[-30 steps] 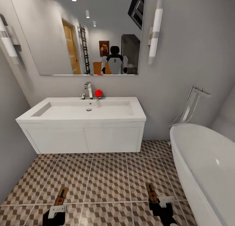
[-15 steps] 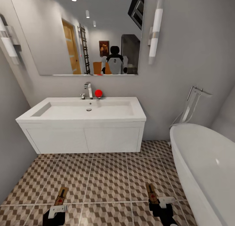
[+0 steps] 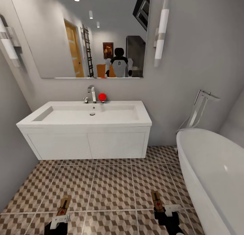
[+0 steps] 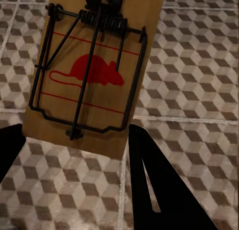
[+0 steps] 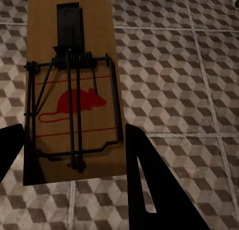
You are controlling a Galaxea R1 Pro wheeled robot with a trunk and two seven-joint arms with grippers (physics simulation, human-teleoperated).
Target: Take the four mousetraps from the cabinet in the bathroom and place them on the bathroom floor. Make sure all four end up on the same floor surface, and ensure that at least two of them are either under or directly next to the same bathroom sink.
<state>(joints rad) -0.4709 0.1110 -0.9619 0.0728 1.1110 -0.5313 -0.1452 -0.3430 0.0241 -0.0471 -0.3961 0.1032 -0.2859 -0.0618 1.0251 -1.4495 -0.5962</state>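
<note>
Patterned bathroom floor stretched before the white sink. Since the earlier frames, the left mousetrap and left gripper had dropped slightly lower; the right side looked unchanged. Two mousetraps were visible, one by each gripper. The right mousetrap sat between the spread fingers of the right gripper; whether either gripper gripped its trap I could not tell.

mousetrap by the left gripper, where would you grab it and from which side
Grip the left mousetrap across its long wooden edges at the bare near end, coming along its length from the left gripper side. The wire bar and spring cover the middle and far end, so keep the fingers off those.
</note>
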